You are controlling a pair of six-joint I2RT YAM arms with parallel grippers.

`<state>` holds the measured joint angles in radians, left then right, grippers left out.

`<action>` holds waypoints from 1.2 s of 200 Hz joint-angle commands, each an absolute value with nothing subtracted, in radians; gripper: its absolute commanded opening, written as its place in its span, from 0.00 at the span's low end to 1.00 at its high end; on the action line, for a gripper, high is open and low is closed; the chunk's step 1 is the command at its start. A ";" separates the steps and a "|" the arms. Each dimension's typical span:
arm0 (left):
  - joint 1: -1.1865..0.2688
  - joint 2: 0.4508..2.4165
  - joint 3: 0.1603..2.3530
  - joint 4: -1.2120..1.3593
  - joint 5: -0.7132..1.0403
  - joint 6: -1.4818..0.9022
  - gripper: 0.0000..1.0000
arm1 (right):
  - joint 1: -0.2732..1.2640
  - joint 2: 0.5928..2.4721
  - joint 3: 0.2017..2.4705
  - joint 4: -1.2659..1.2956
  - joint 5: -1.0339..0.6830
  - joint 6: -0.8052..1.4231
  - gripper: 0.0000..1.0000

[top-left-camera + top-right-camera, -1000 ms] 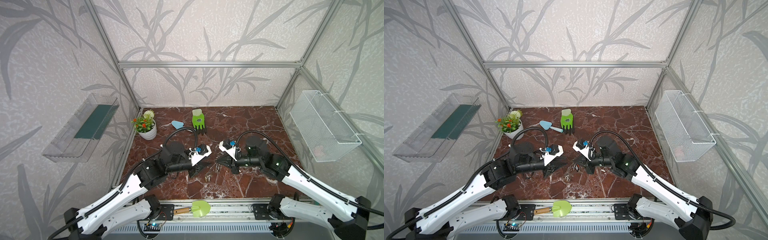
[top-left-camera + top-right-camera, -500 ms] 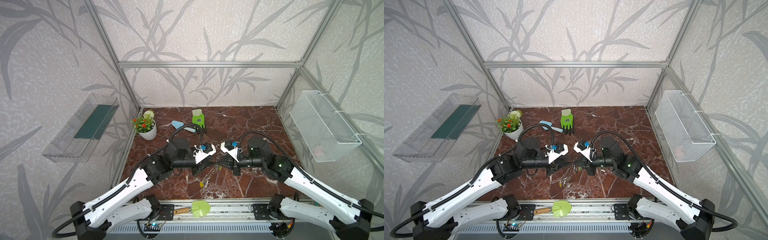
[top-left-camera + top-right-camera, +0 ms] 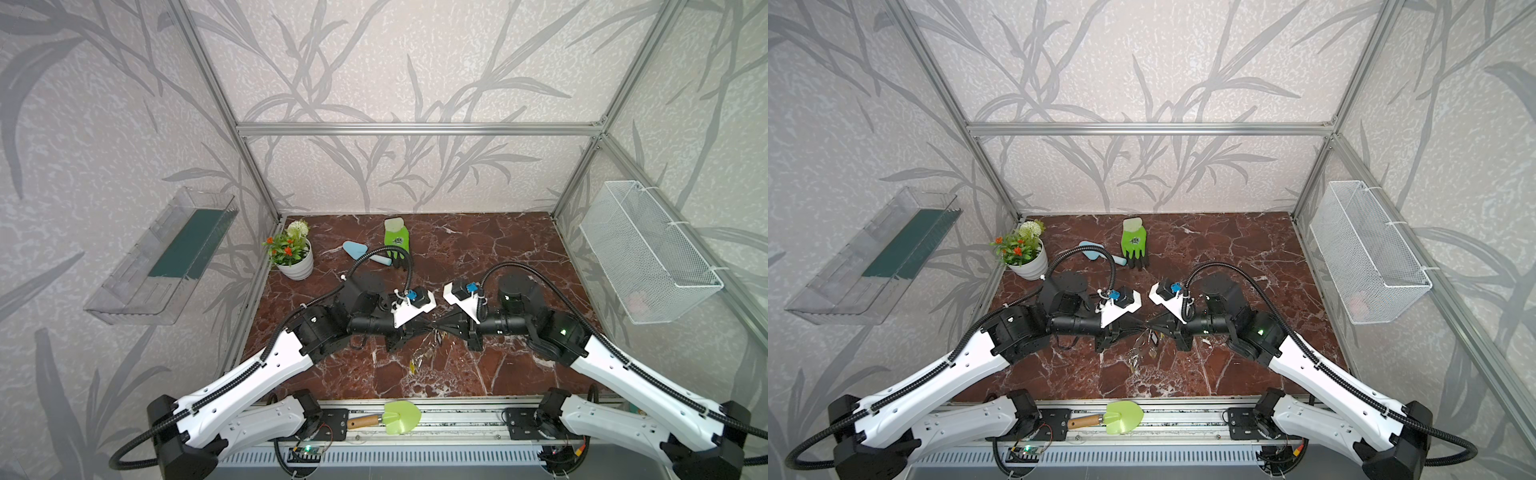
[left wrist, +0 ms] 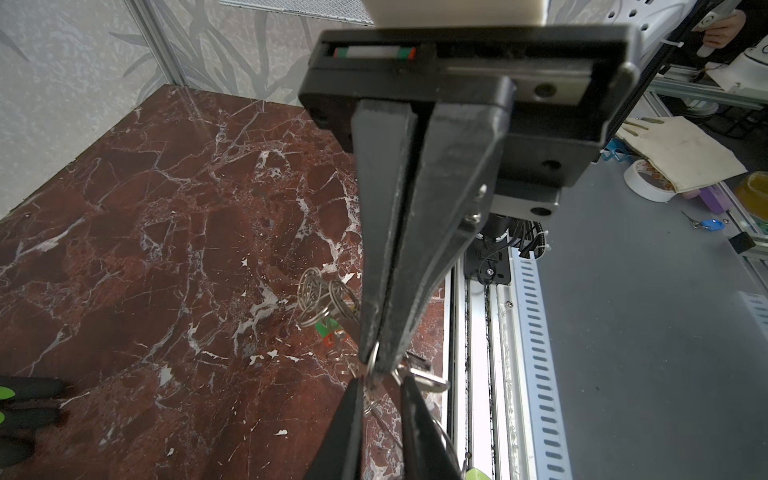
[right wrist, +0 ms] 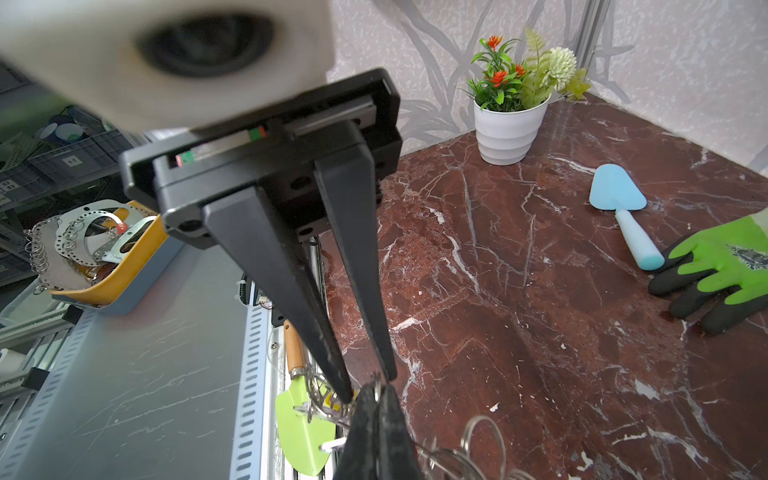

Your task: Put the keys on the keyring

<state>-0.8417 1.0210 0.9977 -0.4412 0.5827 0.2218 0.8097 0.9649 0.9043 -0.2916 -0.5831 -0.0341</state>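
**Keys Held Aloft; Joining Judged Unfinished**

Left wrist view: the right end effector (image 4: 376, 363) was clamped on a small ring (image 4: 371, 374) of the keys (image 4: 328, 303). The left end effector (image 4: 380, 380) stood slightly apart around it. Right wrist view: no large keyring showed on the desk (image 5: 540, 291). Top views: red marble desk, leaf-patterned walls (image 3: 415, 62).

We are seeing bright, even light glinting off the marble tabletop (image 3: 498, 374); the camera housing (image 5: 166, 54), upper left of the right wrist view, is blurring.
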 commanded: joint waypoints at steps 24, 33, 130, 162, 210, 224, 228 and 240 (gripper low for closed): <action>-0.835 1.021 1.024 -0.447 0.638 0.247 0.17 | 0.810 0.946 0.932 -0.229 -0.601 -0.025 0.00; -0.835 1.028 1.031 -0.454 0.647 0.247 0.16 | 0.809 0.946 0.931 -0.224 -0.604 -0.022 0.00; -0.836 1.065 1.040 -0.422 0.693 0.204 0.00 | 0.810 0.978 0.931 -0.216 -0.621 -0.022 0.00; -0.834 1.023 0.982 -0.305 0.665 0.101 0.00 | 0.810 0.970 0.932 -0.211 -0.594 -0.017 0.00; -0.835 0.912 0.851 -0.076 0.591 -0.067 0.00 | 0.810 0.958 0.954 -0.226 -0.592 0.000 0.17; -0.834 0.890 0.828 -0.033 0.578 -0.098 0.00 | 0.810 0.950 0.957 -0.227 -0.575 0.001 0.26; -0.834 0.886 0.821 -0.020 0.576 -0.106 0.00 | 0.810 0.948 0.958 -0.227 -0.570 0.002 0.28; -0.835 0.872 0.809 0.005 0.573 -0.125 0.00 | 0.810 0.941 0.961 -0.227 -0.557 0.006 0.34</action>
<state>-0.8310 0.9134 0.8219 -0.1635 0.5915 -0.0486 0.8066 0.9695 0.9230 -0.2592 -0.5819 -0.0082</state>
